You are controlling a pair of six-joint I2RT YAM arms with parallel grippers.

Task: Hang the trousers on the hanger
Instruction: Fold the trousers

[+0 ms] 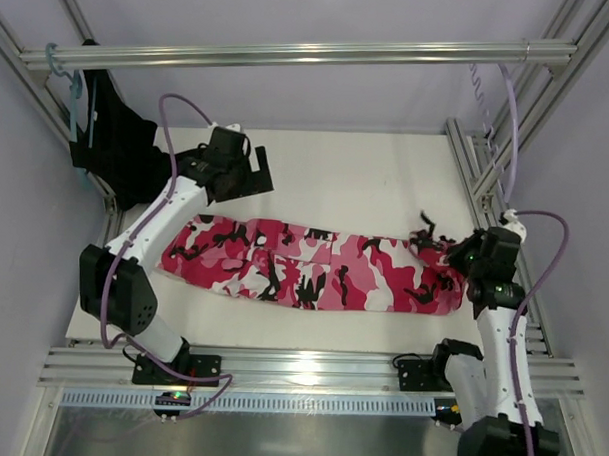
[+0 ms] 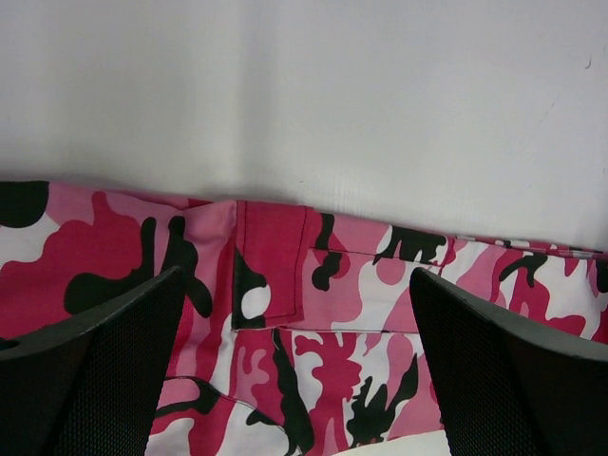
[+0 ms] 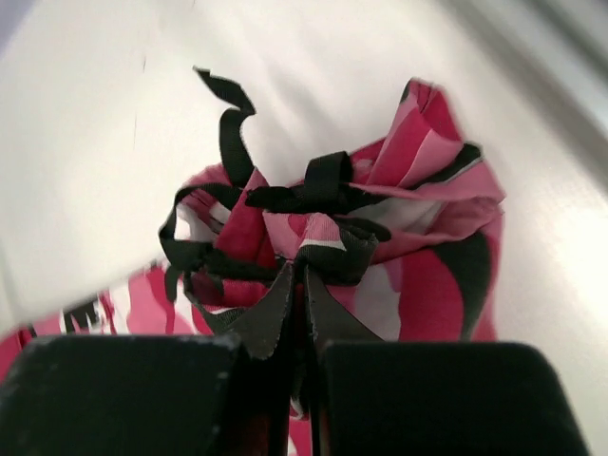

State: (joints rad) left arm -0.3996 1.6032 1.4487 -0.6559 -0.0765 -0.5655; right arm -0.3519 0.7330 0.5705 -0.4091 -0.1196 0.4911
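We list the desk (image 1: 366, 180) first: a white surface inside an aluminium frame, with a rail (image 1: 291, 53) running across the far side.

Next, the trousers (image 1: 313, 268). They are long and made of fabric in a camouflage print of pink, crimson, white and black. They lie flat across the middle of the desk, stretched from the left arm's side to the right arm's side, with the right end bunched and raised off the surface. In the left wrist view we note a stitched patch pocket (image 2: 271, 261) and seams near the far edge of the cloth.

A plain black garment (image 1: 117, 141) hangs at the far left corner on a teal-blue hanger (image 1: 74, 90) hooked over the rail, well apart from the trousers.

The left gripper (image 2: 294, 285) has its jaws spread wide with nothing between them. It is poised over the far edge of the trousers, toward their left end. The fingertips do not touch the fabric.

The right gripper (image 3: 299, 285) has its jaws pressed together, pinching the gathered right end of the trousers.

Smallest are the black ribbon ties (image 3: 318, 190), which are looped and knotted at that bunched end. One loose strip curls upward.
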